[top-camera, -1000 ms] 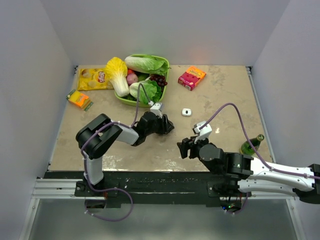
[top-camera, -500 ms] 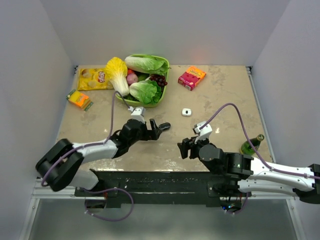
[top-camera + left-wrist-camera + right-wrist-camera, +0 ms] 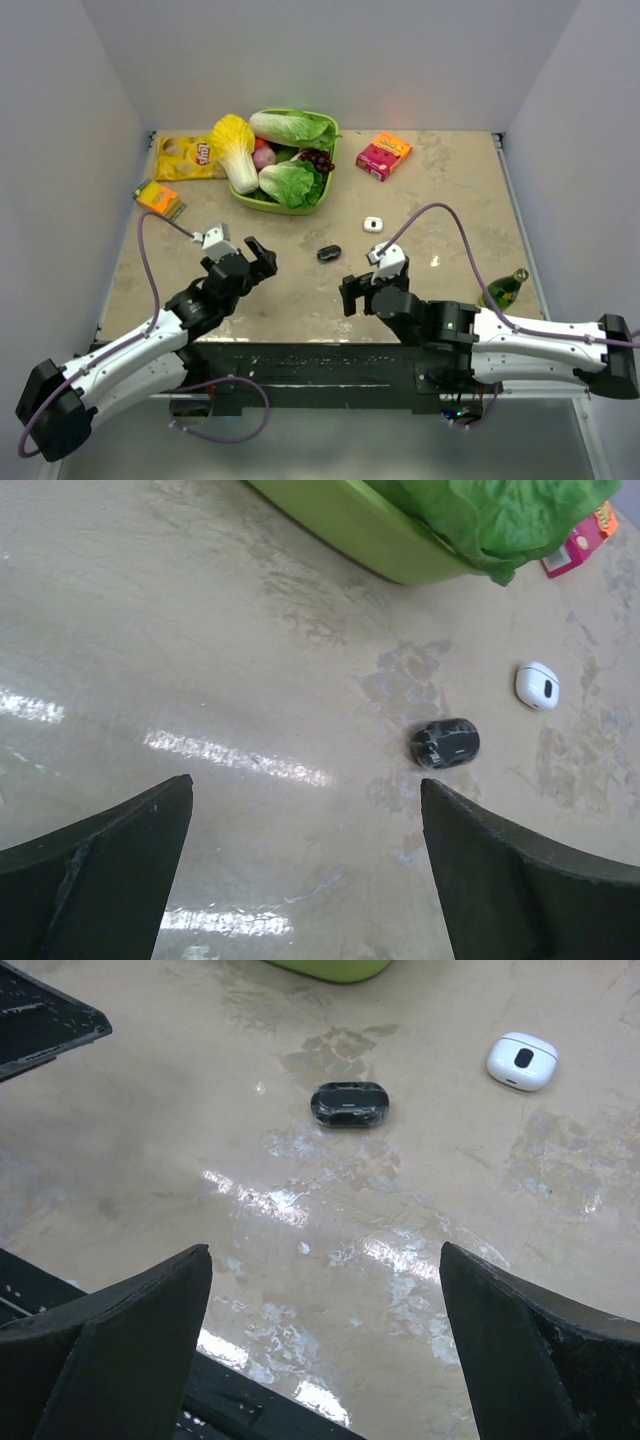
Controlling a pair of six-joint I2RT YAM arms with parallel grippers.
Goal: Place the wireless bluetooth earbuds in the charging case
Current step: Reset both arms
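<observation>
Moved since earlier: the left gripper (image 3: 262,256) was drawn back from mid-table toward the near left, and the black oval object (image 3: 328,253) was left lying alone on the table (image 3: 450,170); the right gripper (image 3: 348,297) was shifted slightly left.
Right gripper: seen spread wide and empty, held raised near the front edge and aimed at the black oval object.
Left gripper: likewise spread wide, with nothing between its fingers.
Black oval object: laid flat between the two grippers and just beyond them, touched by neither.
Charging case: the white case (image 3: 373,224) was set beyond and right of the oval, apart from it, lid apparently down.
Earbuds: no separate buds could be made out in any view.
Step in hand: judged early; nothing was inserted yet.
Next move: the buds would need locating and the case lid lifting.
Green basket (image 3: 262,200): filled with vegetables, farther back.
Writing: a red Lay's logo was read on the yellow bag (image 3: 185,157); the print on the pink box (image 3: 384,155) was too small.
</observation>
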